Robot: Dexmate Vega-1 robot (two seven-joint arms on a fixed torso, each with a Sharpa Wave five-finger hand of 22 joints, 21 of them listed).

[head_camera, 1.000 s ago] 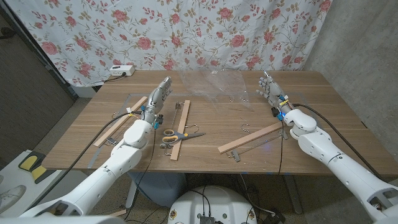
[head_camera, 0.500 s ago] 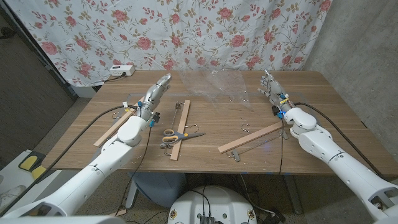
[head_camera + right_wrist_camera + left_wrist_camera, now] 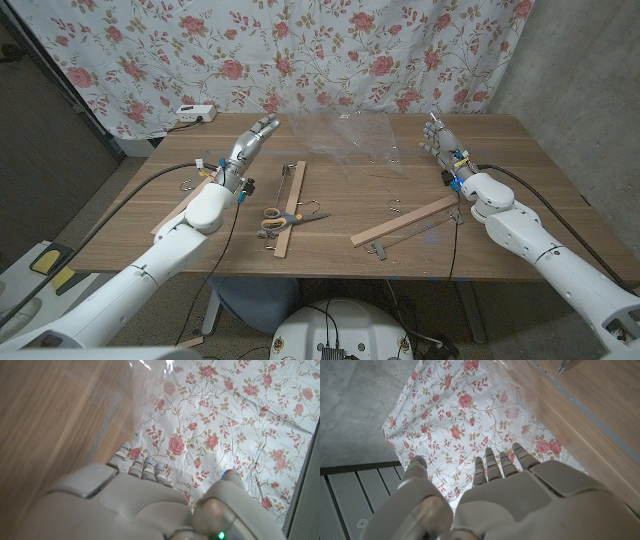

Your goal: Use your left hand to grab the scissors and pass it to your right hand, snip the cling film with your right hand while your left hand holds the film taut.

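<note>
the left robot hand (image 3: 252, 140) hangs over the counter (image 3: 150, 200) with fingers apart, holding nothing; the right robot hand (image 3: 440, 142) is likewise empty, fingers spread. the scissors (image 3: 283, 218) lie nearer the robot than the left robot hand, across a wooden strip (image 3: 290, 205), so a grasp could snag that strip or push the blades off it. the cling film (image 3: 345, 135) lies between the two robot hands, and may tear loose if pulled unevenly. a white box (image 3: 194, 113) sits beyond the left robot hand.
</note>
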